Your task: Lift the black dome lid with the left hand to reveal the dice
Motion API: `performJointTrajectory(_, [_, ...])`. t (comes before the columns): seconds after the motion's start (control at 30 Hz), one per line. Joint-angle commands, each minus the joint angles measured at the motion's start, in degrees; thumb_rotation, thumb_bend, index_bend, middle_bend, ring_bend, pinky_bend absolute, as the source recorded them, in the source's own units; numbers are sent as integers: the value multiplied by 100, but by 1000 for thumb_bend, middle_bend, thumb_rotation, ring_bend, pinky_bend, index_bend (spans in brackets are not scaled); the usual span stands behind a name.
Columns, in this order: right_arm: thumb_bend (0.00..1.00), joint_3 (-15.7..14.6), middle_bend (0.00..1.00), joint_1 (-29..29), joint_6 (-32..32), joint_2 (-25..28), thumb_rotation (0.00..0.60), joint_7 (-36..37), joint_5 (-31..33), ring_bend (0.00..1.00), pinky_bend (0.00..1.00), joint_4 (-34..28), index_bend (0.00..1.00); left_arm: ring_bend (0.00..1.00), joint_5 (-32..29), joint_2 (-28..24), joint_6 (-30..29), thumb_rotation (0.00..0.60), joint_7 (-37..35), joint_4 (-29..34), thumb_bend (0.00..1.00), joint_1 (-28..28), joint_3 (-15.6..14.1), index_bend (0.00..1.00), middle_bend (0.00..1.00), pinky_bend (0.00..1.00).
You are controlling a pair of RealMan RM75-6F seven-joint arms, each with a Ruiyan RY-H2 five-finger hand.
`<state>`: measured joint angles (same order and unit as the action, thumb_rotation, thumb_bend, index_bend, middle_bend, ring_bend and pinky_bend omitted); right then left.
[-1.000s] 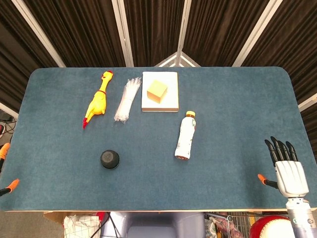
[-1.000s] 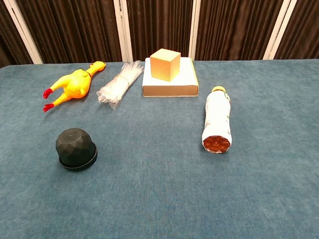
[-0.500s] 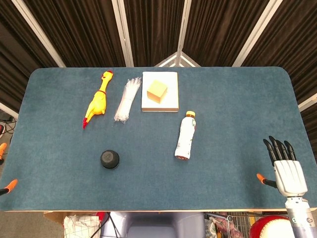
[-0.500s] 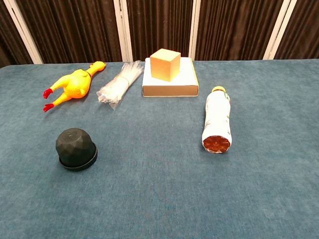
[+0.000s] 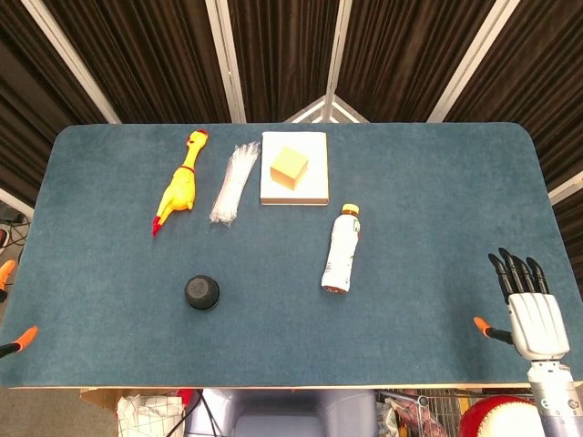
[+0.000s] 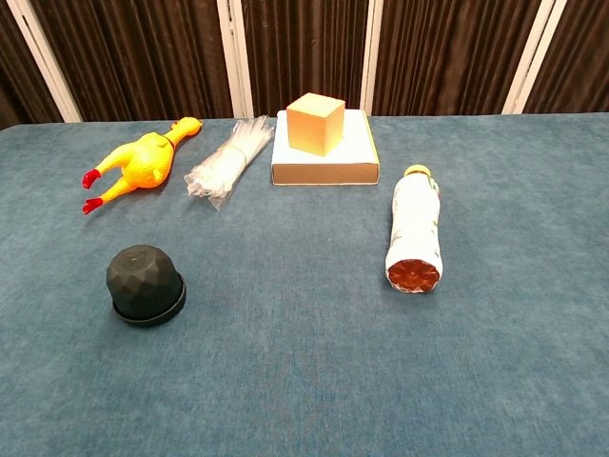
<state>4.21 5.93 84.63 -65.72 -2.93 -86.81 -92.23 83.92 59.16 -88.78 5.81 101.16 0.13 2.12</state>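
The blue worktop (image 5: 410, 191) fills both views, its near edge cut off in the chest view. At its far middle lies a white flat box (image 6: 324, 157) with a tan cube (image 6: 315, 123) on top. Right of centre a white bottle (image 6: 416, 228) lies on its side, its yellow cap toward the box. A yellow rubber chicken (image 6: 141, 164) lies at far left, and just beside it a clear bundle of plastic ties (image 6: 228, 157).

The right hand (image 5: 531, 309) shows only in the head view, at the worktop's near right corner, fingers spread wide and holding nothing. Of the left hand only orange tips (image 5: 22, 338) peek in at the left edge, so how it stands cannot be told.

The black dome lid (image 6: 145, 284) sits flat on the worktop, near left, well apart from both hands and everything else; whatever is beneath it is hidden.
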Motion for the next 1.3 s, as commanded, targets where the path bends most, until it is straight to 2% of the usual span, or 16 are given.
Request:
performJointTrajectory(0.03, [148,-12,0,-14,-2,11,600,43,12,97,0,10,0,0,-210,52,828,600,-1097,-52,87,-310,-11,77,142,0])
performJointTrajectory(0.07, [148,-9,0,-15,-2,13,600,65,17,97,0,10,0,0,-309,83,1004,600,-1218,-100,86,-392,21,82,143,0])
performJointTrajectory(0.17, [147,-15,0,8,-49,11,600,74,17,97,0,4,0,0,-587,356,1214,600,-728,-324,86,-588,151,87,143,0])
performJointTrajectory(0.37, [147,-45,0,46,-155,-22,600,-6,34,97,0,0,0,0,-1062,833,1555,600,151,-186,86,-979,371,87,147,0])
performJointTrajectory(0.43, [147,-36,0,64,-197,-31,600,3,68,96,0,16,0,0,-1188,1075,1609,600,240,-200,85,-1093,467,87,149,0])
performJointTrajectory(0.63, [147,-41,0,71,-244,-23,600,77,109,97,0,40,0,0,-1526,1835,1840,600,109,-717,77,-1353,639,87,148,0])
performJointTrajectory(0.8, [148,-31,0,77,-256,-19,600,127,130,97,0,61,0,0,-1631,2338,2358,600,-665,-1175,67,-1535,661,87,156,0])
performJointTrajectory(0.93, [148,-30,0,99,-302,-31,600,100,155,97,0,70,0,0,-1271,2536,2478,600,-1194,-1387,42,-1599,533,87,164,0])
performJointTrajectory(1.3, [148,-61,0,118,-354,-53,600,54,153,97,0,57,0,0,-930,2843,2495,600,-1678,-1608,5,-1689,401,84,161,0])
